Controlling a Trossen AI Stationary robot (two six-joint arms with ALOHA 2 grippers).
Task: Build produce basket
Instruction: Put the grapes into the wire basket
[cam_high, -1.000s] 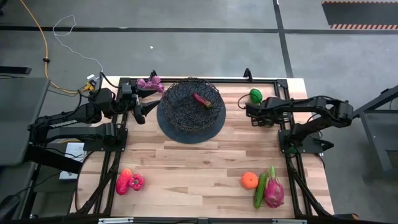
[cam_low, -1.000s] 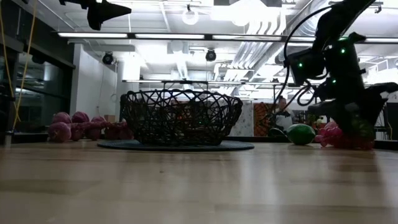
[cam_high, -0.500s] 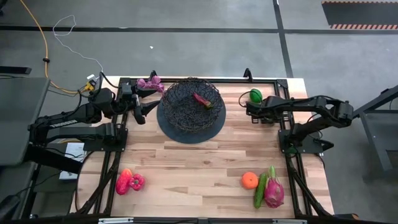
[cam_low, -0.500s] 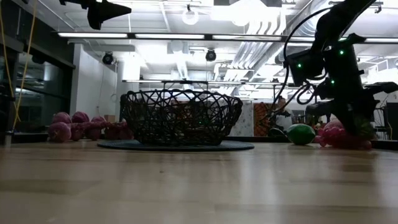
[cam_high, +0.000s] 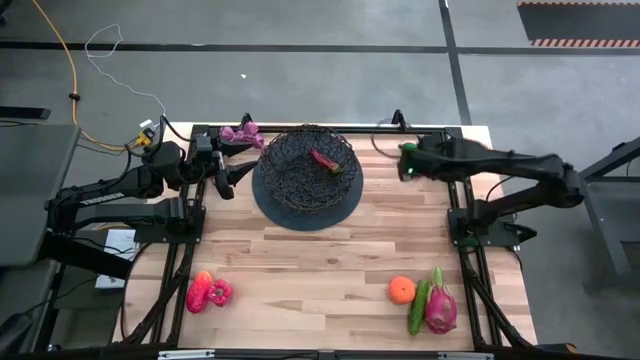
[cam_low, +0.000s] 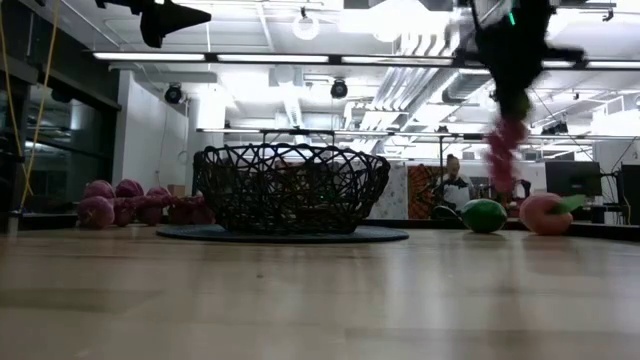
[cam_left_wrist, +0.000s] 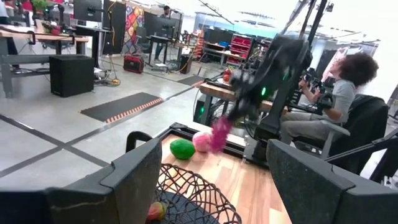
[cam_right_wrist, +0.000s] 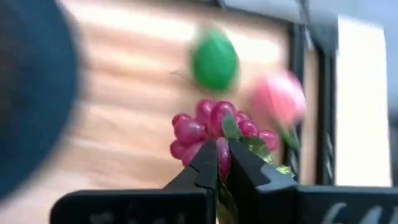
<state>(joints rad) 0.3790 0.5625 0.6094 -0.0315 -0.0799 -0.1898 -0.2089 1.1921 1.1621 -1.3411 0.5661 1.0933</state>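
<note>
Purple grape bunch clenched in right gripper, lifted | left gripper released beside basket

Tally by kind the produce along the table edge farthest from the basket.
Peppers: 2
Orange: 1
Cucumber: 1
Dragon fruit: 1
Total: 5
</note>
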